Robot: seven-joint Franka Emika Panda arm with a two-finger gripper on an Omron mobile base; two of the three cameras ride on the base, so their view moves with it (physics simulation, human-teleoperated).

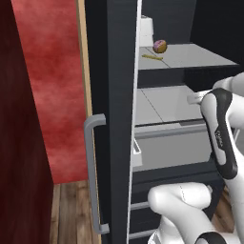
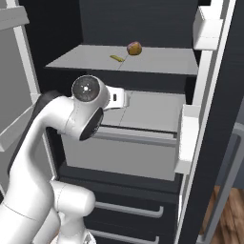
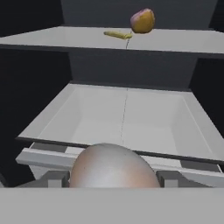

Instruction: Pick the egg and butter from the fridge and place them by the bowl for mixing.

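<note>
Two things to fetch: the egg (image 3: 142,20), already in my gripper, and the butter (image 3: 117,34), on the upper shelf (image 3: 175,41) of the fridge (image 1: 109,119).
Egg: it sits between my fingertips.
Butter: it lies flat just beside a round fruit, a little nearer the front edge and apart from it.
Fingers: my gripper (image 3: 112,178) has its tips spread apart and grips the egg but not the butter.
Hand: it is level with the open drawer (image 3: 127,122), below the shelf and aimed into the fridge.
Why so: I judge I am lined up on the opening to bring the egg out, since it is already in my gripper.
Door: it is swung wide, its handle (image 1: 93,176) out of my path.
Next: I need to carry the egg out, then place it by the bowl.
</note>
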